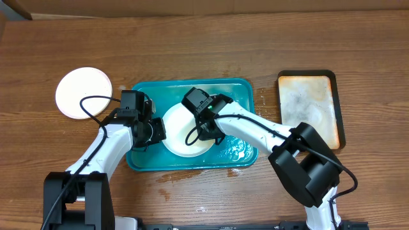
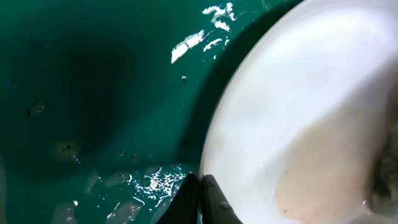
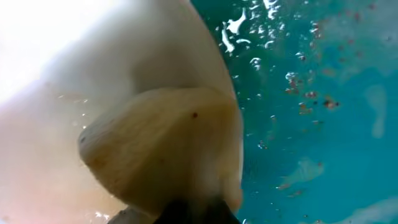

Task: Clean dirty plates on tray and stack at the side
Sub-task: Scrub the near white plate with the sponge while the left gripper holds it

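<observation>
On the wet teal tray [image 1: 238, 93] in the middle of the wooden table [image 1: 192, 45] lies a white plate [image 1: 176, 124], and both arms are down on it. At the plate's left edge, the left gripper [image 2: 200, 190] has its two dark fingertips pressed nearly together on the rim, pinching it, as the left wrist view shows close up. The right gripper [image 1: 203, 128] reaches in from the other side over the plate's right edge. Only a sliver of its fingers shows at the bottom of its own camera, but a beige pad [image 3: 161, 143] (sponge or cloth, hard to say) sticks out from between them and lies flat on the plate, so it looks clamped on that. Beside the plate's right edge the tray holds shiny water with bubbles and small reddish-brown specks.

Off the tray, on the bare wood to the left, sits a second plate [image 1: 83, 92], pale and round, well apart from the tray. A narrow black-rimmed tray [image 1: 307, 105] with rusty stains lies to the right.
</observation>
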Controlling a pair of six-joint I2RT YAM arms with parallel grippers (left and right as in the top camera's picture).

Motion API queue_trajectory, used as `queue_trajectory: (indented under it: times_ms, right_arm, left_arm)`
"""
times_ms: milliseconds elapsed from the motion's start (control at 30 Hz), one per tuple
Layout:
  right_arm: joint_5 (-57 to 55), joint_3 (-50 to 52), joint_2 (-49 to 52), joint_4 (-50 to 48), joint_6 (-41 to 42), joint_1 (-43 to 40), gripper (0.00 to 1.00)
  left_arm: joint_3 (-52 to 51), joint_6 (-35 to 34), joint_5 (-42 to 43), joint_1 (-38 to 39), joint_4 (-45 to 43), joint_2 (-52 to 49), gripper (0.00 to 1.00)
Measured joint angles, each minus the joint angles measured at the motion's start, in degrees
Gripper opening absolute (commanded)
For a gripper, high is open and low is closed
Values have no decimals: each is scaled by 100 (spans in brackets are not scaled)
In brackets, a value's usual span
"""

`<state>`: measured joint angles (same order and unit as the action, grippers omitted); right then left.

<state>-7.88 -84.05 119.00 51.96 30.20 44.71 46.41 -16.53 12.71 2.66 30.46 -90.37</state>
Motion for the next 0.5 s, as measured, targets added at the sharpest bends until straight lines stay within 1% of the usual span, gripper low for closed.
queue_trajectory:
  times_ms: [167, 267, 400, 500]
  right_arm:
    - [-68, -138, 17, 256, -17, -105, 4]
    - [39, -400, 109, 380, -179, -184, 4]
    - [516, -1102, 238, 466, -345, -304, 4]
    - [1047, -1814, 245, 393, -343, -348, 4]
  left_arm:
    - [2, 0, 162, 74, 22, 0, 4]
    - [2, 0, 160, 74, 37, 0, 4]
    - [9, 0, 50, 63, 39, 7, 4]
    - [9, 4, -15, 59, 52, 11, 4]
